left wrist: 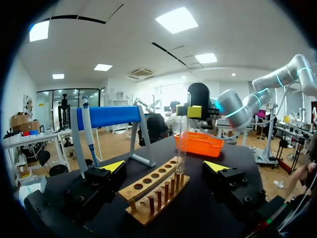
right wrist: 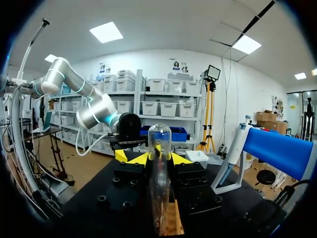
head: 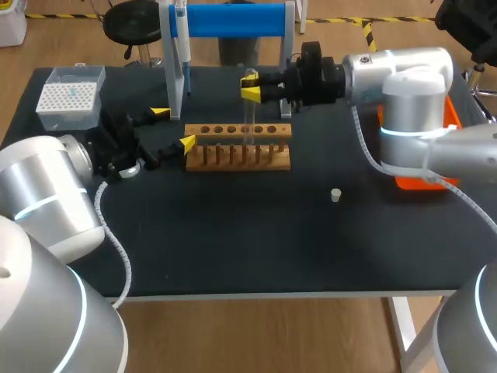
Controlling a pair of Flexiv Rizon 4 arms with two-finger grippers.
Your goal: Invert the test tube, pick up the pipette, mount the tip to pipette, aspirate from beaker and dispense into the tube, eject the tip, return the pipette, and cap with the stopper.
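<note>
**A:** Holding anything, either arm?

**B:** Yes. The right fingers are closed on the clear glass test tube near its upper end. The left fingers are spread wide and empty, beside the left end of the wooden peg rack.

**A:** How does the tube lie?

**B:** Upright, hanging over the rack with its lower end by the pegs. The rounded end looks uppermost, so it still wants turning over.

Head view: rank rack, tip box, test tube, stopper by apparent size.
1. wooden rack and tip box: too alike to rank; the rack is wider, the box deeper.
2. test tube, a thin sliver.
3. stopper, smallest.
</note>
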